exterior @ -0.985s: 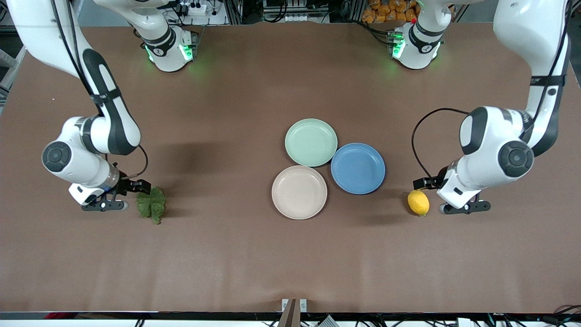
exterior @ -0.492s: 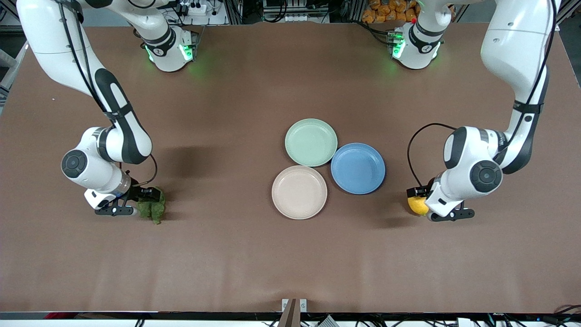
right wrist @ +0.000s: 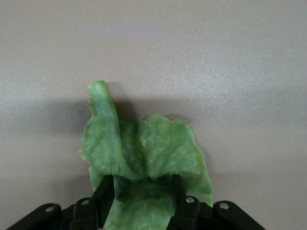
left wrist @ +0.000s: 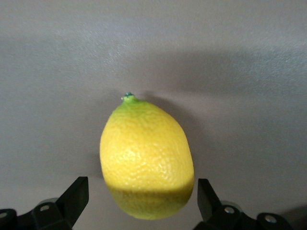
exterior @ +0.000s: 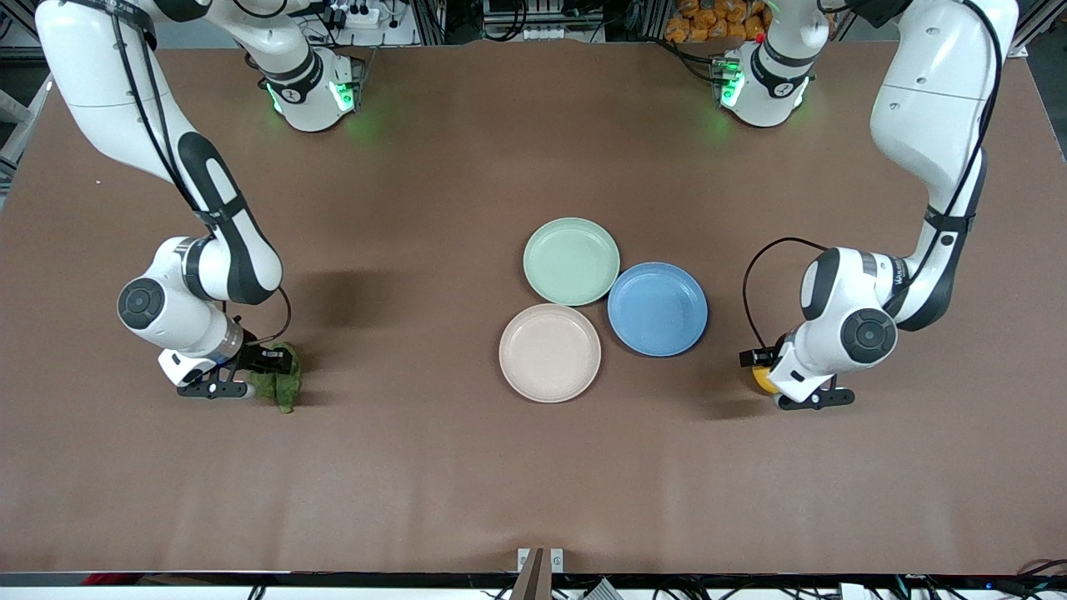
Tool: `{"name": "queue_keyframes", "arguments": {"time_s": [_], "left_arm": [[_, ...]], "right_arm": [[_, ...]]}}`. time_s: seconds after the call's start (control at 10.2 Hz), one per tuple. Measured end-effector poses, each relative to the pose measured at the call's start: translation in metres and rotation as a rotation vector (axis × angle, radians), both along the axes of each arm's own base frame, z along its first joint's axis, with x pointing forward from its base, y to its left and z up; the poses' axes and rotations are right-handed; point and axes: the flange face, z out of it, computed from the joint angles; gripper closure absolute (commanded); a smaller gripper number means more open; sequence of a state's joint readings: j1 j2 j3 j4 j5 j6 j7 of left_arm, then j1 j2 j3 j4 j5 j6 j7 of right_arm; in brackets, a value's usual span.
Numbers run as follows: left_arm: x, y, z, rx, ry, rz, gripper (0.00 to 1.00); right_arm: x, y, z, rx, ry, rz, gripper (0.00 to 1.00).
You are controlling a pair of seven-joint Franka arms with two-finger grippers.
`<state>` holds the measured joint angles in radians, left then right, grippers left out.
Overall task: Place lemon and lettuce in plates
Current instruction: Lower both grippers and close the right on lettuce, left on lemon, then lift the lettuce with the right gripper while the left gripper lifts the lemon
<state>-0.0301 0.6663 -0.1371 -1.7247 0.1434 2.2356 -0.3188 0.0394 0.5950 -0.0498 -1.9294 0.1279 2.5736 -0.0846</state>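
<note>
The lemon [exterior: 759, 377] lies on the table toward the left arm's end, mostly hidden by the left wrist. In the left wrist view the lemon [left wrist: 146, 158] sits between the fingers of my left gripper [left wrist: 141, 196], which is open, with a gap on each side. My left gripper [exterior: 768, 383] is low at the table. The lettuce [exterior: 280, 385] lies toward the right arm's end. My right gripper [exterior: 254, 381] is closing on the lettuce [right wrist: 144, 143], which is bunched up between its fingers [right wrist: 103, 194]. The mint plate [exterior: 572, 261] and cream plate [exterior: 550, 352] are both empty.
A blue plate [exterior: 658, 309] touches the mint and cream plates, on the side toward the left arm's end. The brown table [exterior: 417, 467] stretches wide around them. The lemon lies a short way from the blue plate; the lettuce lies much farther from the plates.
Both grippers have moved in toward the middle and down onto their objects. The right gripper is still closing on the lettuce. The left gripper now straddles the lemon.
</note>
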Motion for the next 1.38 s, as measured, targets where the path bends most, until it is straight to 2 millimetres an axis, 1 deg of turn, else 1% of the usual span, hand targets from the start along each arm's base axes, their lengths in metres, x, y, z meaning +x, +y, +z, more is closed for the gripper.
{"name": "queue_keyframes", "arguments": {"time_s": [0.1, 0.2, 0.39, 0.49, 0.59, 0.69, 0.89, 0.98, 1.08, 1.18, 1.38], "left_arm": [[0.000, 0.000, -0.004, -0.002, -0.001, 0.000, 0.78], [0.002, 0.000, -0.005, -0.006, -0.015, 0.001, 1.00], [0.008, 0.001, 0.001, -0.009, -0.037, 0.004, 1.00], [0.011, 0.001, 0.005, -0.011, -0.046, 0.005, 1.00], [0.015, 0.001, 0.009, -0.012, -0.058, 0.005, 1.00], [0.019, 0.000, 0.014, -0.015, -0.073, 0.006, 1.00], [0.031, -0.005, 0.031, -0.022, -0.113, 0.007, 1.00], [0.035, -0.010, 0.037, -0.024, -0.127, 0.019, 1.00], [0.035, -0.017, 0.040, -0.024, -0.134, 0.033, 1.00], [0.036, -0.025, 0.043, -0.025, -0.141, 0.048, 1.00], [0.036, -0.040, 0.047, -0.026, -0.153, 0.071, 1.00]], "right_arm": [[0.001, 0.000, 0.000, 0.001, -0.002, -0.001, 1.00], [0.001, 0.000, 0.001, 0.001, -0.002, -0.002, 1.00], [0.003, 0.000, 0.003, 0.002, -0.007, -0.002, 1.00], [0.006, 0.000, 0.007, 0.003, -0.009, -0.001, 1.00], [0.009, 0.001, 0.016, 0.007, 0.006, 0.001, 1.00], [0.013, 0.002, 0.033, 0.016, 0.033, 0.005, 1.00], [0.018, 0.004, 0.084, 0.034, 0.080, 0.015, 1.00], [0.017, 0.004, 0.110, 0.042, 0.097, 0.019, 1.00], [0.014, 0.004, 0.130, 0.049, 0.117, 0.023, 1.00], [0.011, 0.005, 0.142, 0.054, 0.135, 0.026, 1.00], [0.006, 0.006, 0.160, 0.062, 0.175, 0.033, 1.00]]}}
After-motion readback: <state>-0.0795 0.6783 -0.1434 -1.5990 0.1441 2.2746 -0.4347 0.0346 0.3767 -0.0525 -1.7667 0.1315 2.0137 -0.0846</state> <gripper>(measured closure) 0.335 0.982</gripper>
